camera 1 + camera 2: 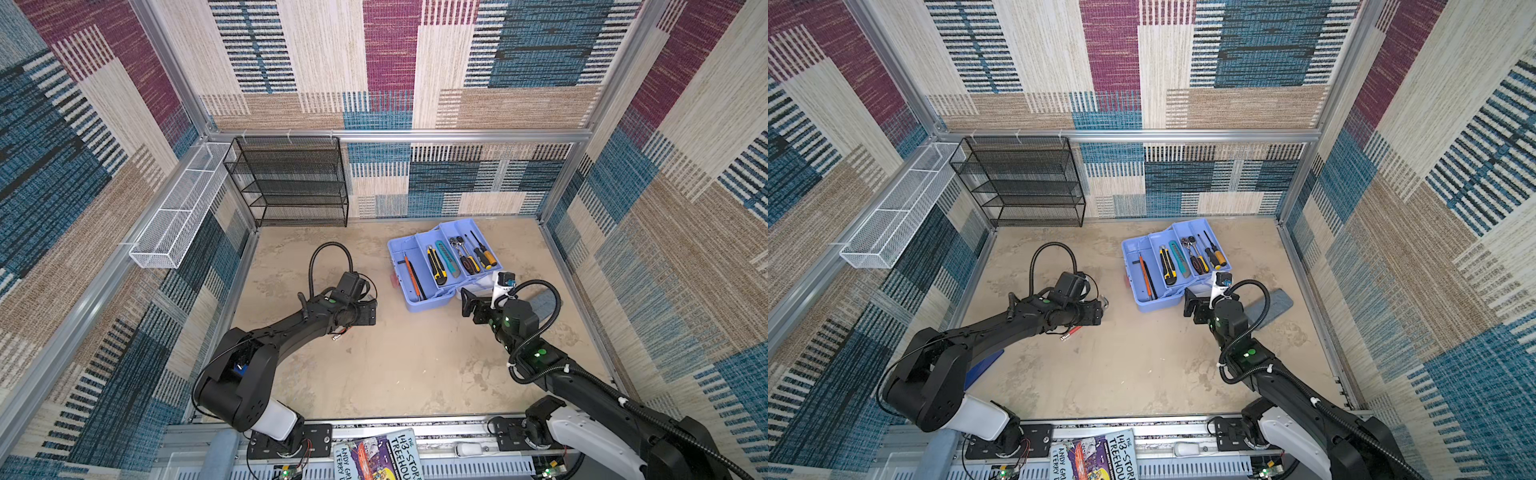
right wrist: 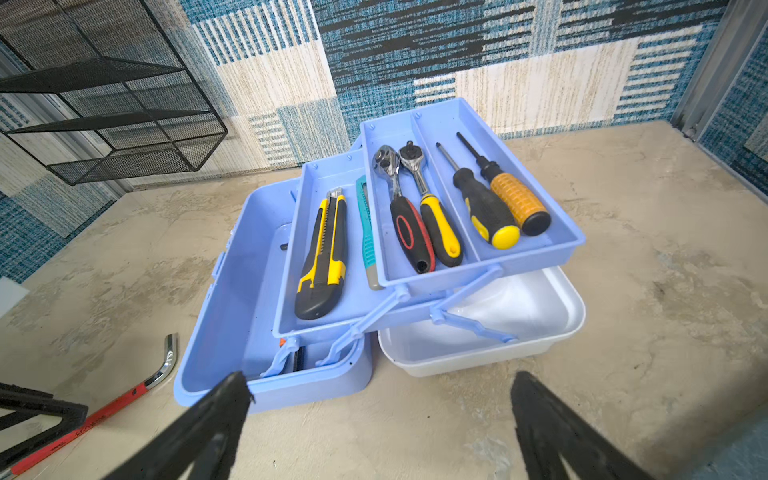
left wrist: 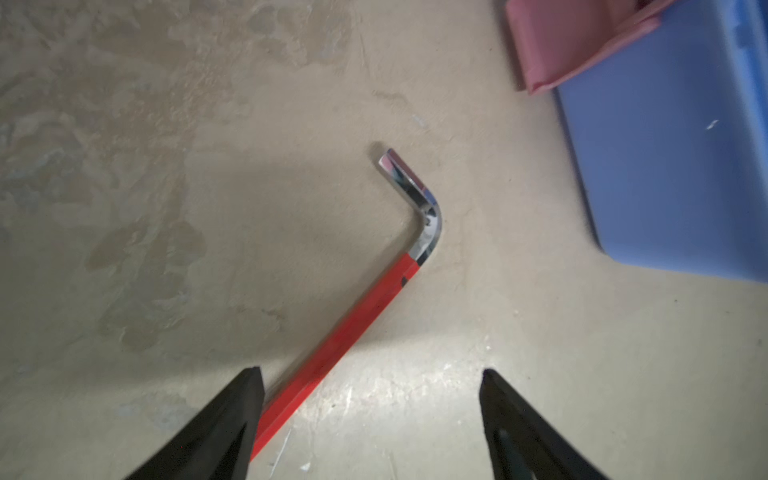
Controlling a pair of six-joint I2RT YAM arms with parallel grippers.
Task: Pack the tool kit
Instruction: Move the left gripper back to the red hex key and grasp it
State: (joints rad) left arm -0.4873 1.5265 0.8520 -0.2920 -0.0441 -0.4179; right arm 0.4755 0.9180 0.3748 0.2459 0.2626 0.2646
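Note:
The tool kit [image 1: 428, 305] stands open at the back right in both top views, its light-blue trays fanned out over the base [image 2: 270, 386] and its white lid [image 2: 478, 357] lying under the raised trays. The trays hold screwdrivers [image 2: 498, 208], ratchets [image 2: 411, 232] and utility knives [image 2: 324, 249]. A red-sleeved hex key [image 3: 357, 320] lies flat on the table left of the box. My left gripper [image 3: 370, 374] hangs open just above it, the key's shaft passing close by one fingertip. My right gripper [image 2: 381, 381] is open and empty in front of the box.
A black wire-mesh rack [image 1: 291, 183] stands at the back left and a white mesh basket [image 1: 178, 216] hangs on the left wall. A blue-grey pad [image 1: 1271, 305] lies right of the toolbox. A book [image 1: 378, 457] sits on the front rail. The pink latch [image 3: 552, 41] sticks out of the base.

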